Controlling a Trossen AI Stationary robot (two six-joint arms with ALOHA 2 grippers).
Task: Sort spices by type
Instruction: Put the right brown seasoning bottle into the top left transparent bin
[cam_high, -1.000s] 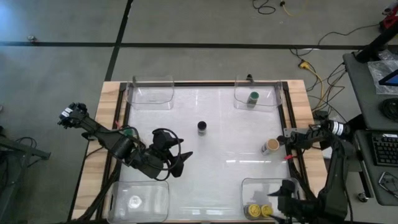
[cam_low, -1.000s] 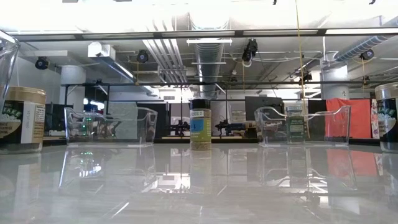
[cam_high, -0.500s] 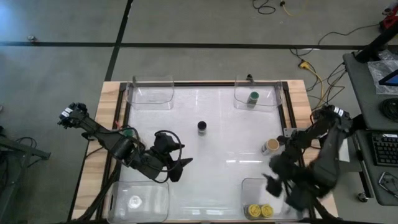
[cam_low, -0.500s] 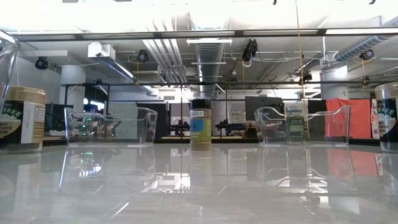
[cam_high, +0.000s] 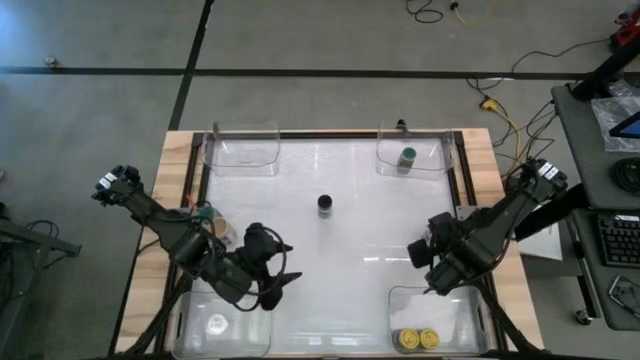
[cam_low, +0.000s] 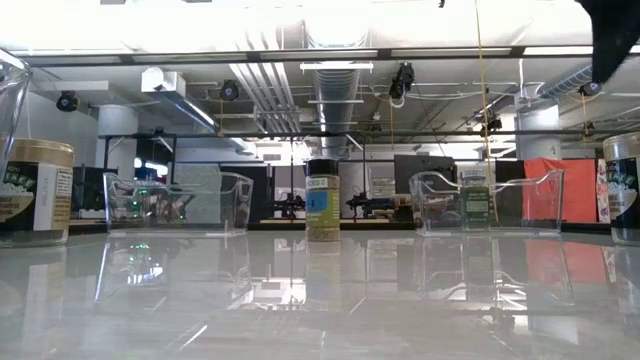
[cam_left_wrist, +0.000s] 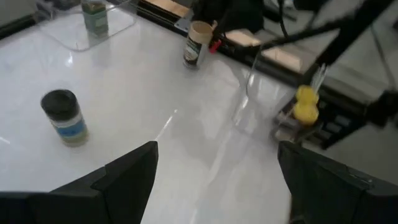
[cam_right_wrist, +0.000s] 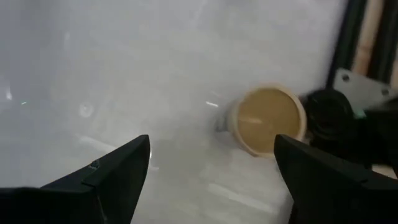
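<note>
1. While both arms hang over the near half of the table (cam_high: 350, 240), the sorting looks partly done: two yellow-lidded jars (cam_high: 417, 339) sit side by side in the near right tub (cam_high: 400, 300), one green-lidded jar (cam_high: 407, 157) stands in the far right tub (cam_high: 385, 160), and the near left tub (cam_high: 190, 310) holds no jar.
2. Left loose are a black-lidded jar (cam_high: 325, 204) standing alone mid-table and a tan-lidded jar (cam_right_wrist: 267, 119) near the right edge (hidden under the right arm from above, but plain in that arm's wrist view). The far left tub (cam_high: 245, 150) appears empty. Other jars I cannot find, apart from a second tan-lidded one at the left of the table and something green-topped by the left arm's base that I cannot identify.
3. The right gripper (cam_right_wrist: 211, 168) reaches in from the right edge and hovers low above the tan-lidded jar, fingers spread wide with nothing between them. My judgement is that this jar is its next pick.
4. The left gripper (cam_left_wrist: 217, 180) sits at the near left, just beside the near left tub, pointing toward the table's middle, its fingers likewise parted and empty; it looks to be waiting.
</note>
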